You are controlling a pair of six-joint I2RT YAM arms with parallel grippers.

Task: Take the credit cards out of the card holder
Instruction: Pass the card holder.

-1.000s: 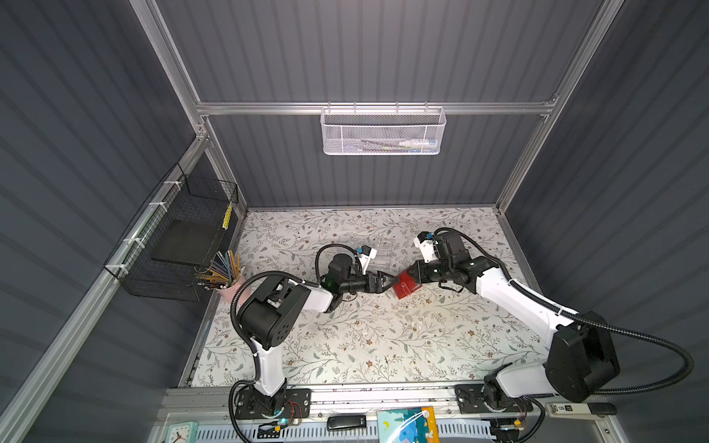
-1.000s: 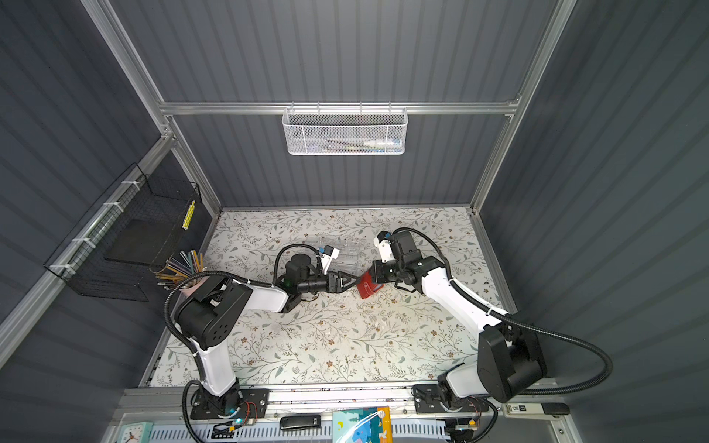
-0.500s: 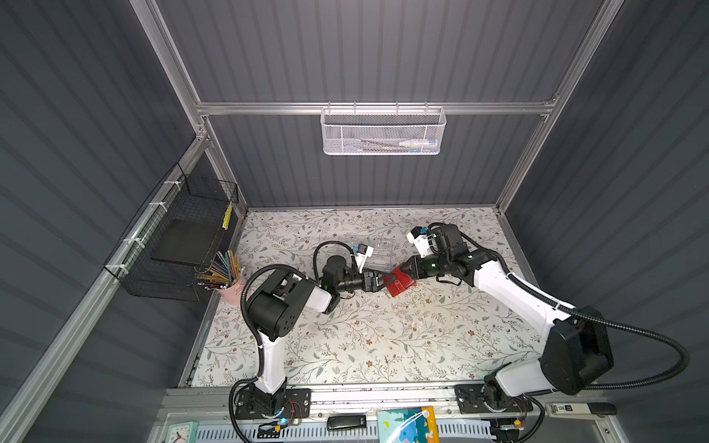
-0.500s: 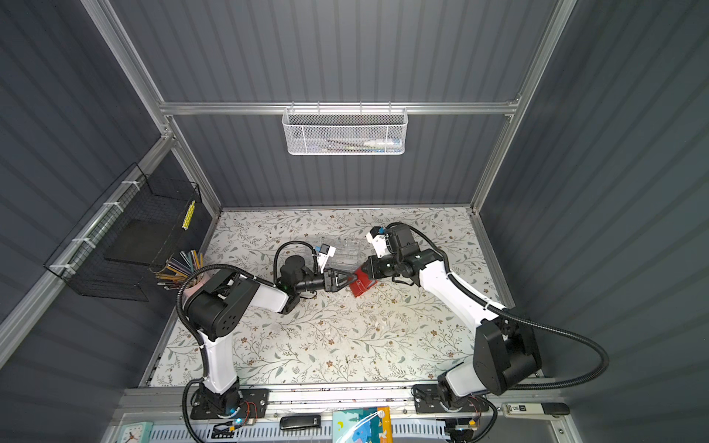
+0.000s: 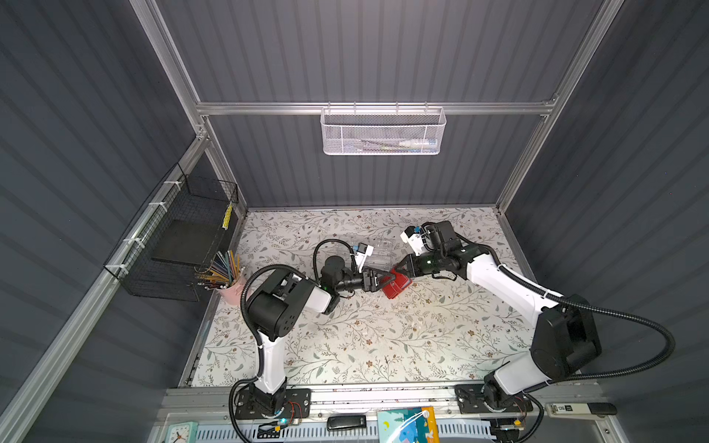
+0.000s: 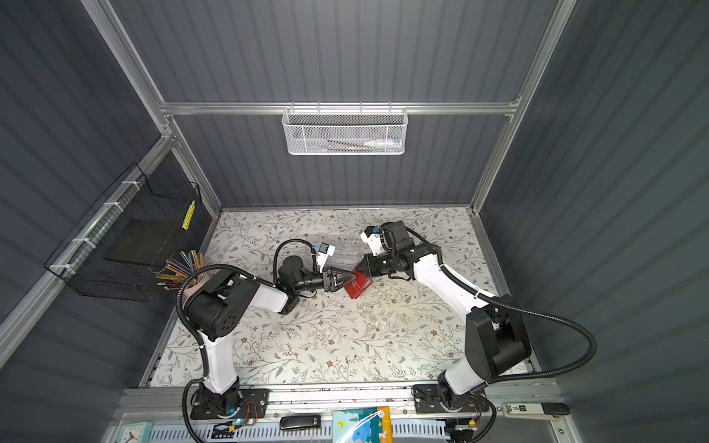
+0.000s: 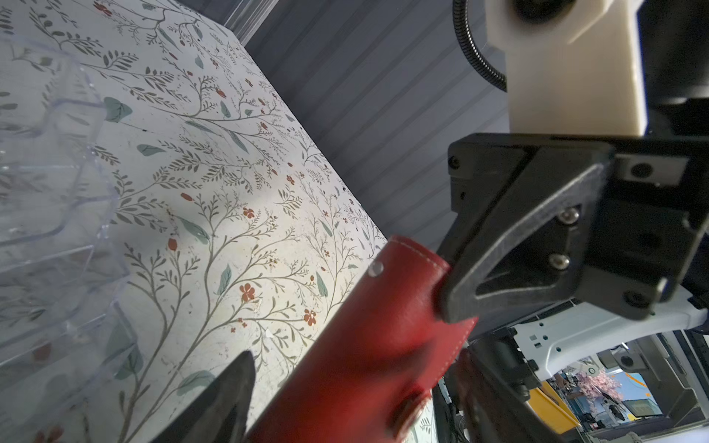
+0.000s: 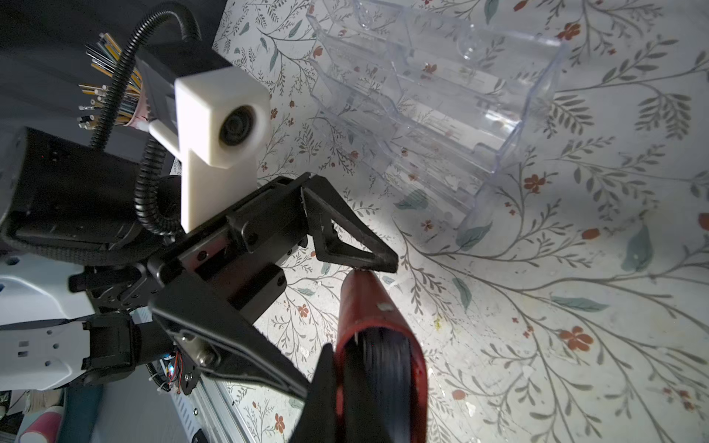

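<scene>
**Fig.** Holder (image 5: 397, 285) held between my two arms, over the middle of the table (image 5: 345, 345) and just in front of the clear organizer (image 8: 441, 96); it appears lifted off the surface, though no view shows the gap plainly.

**Grippers.** My right gripper (image 5: 401, 269) is clenched on one end of the holder; my left gripper (image 5: 381, 281) stands released, jaws wide and straddling the opposite end, one fingertip (image 8: 383, 261) touching the cover's tip, nothing clamped.

**Appearance.** A small red booklet of leather-like skin, with pale stitching along the edge and a metal stud (image 7: 376, 268); seen end-on from my right wrist it gapes slightly, with dark, blurred layers inside that I take to be the cards (image 8: 383, 368).

**Handling, as I judge it.** The holder is light and soft, so its cover will bend and twist rather than resist; it is best taken by the free flap near the stitched edge, opposite my right grip, so the two grips can spread it. The cards should be stiff, thin and slick; pinch each by its exposed edge and draw it straight out of the opening; a skewed pull risks jamming.
</scene>
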